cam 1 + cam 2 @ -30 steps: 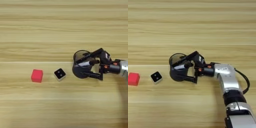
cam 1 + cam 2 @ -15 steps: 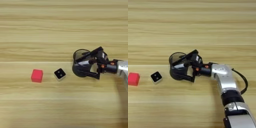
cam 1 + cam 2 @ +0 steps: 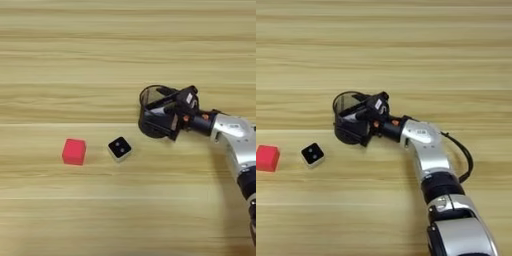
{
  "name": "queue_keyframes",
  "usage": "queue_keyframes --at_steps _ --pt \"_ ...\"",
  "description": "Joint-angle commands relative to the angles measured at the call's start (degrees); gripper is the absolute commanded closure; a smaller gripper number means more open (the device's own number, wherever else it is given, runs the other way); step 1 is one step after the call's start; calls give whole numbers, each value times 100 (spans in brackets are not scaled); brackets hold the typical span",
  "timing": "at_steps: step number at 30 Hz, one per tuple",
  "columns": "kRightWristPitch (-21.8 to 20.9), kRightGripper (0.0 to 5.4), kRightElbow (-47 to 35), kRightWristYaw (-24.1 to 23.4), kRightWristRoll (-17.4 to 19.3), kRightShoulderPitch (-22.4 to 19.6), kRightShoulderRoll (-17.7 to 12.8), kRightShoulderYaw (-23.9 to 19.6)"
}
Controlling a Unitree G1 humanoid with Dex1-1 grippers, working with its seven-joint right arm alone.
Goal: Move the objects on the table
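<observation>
Gripping the cup point(image 3: 152, 114), the gripper point(image 3: 161, 120) pinches its wall on the table point(image 3: 100, 50); white cube point(image 3: 119, 148) just left, red cube point(image 3: 74, 151) further left

Right eye: silver arm point(image 3: 426, 150) reaches up-left to cup point(image 3: 348, 117), cubes well apart from it

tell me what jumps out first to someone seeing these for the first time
The silver right arm reaches in from the lower right, its gripper at the black mesh pen cup near the middle of the wooden table. To the cup's left lie a white cube with a black two-dotted top and, further left, a red cube, apart.
</observation>
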Motion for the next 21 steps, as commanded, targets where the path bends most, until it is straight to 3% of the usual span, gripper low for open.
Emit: queue_keyframes --at_steps 1,8,21 --pt "-145 2 -65 -551 -32 -674 -22 -148" --pt "-160 2 101 -873 -32 -818 -21 -164" --pt "-122 2 39 -839 85 -875 -39 -217"
